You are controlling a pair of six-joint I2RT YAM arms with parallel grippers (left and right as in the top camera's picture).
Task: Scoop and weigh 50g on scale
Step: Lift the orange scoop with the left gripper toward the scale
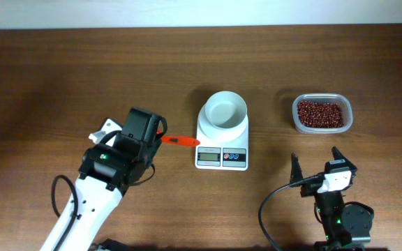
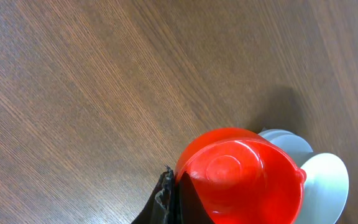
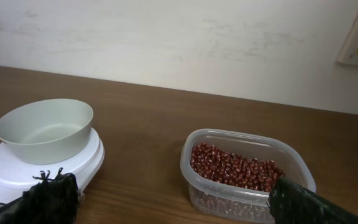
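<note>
With the left gripper (image 1: 158, 137) closed on the red scoop (image 1: 179, 141), it should probably travel level over the scale (image 1: 221, 157), which sits midway across the worktop (image 1: 61, 70) under the white bowl (image 1: 223, 111), to the tub of beans (image 1: 321, 113) beyond. The left arm reaches diagonally inward. The right gripper (image 1: 314, 156) stands wide open, pointing at the tub.
</note>
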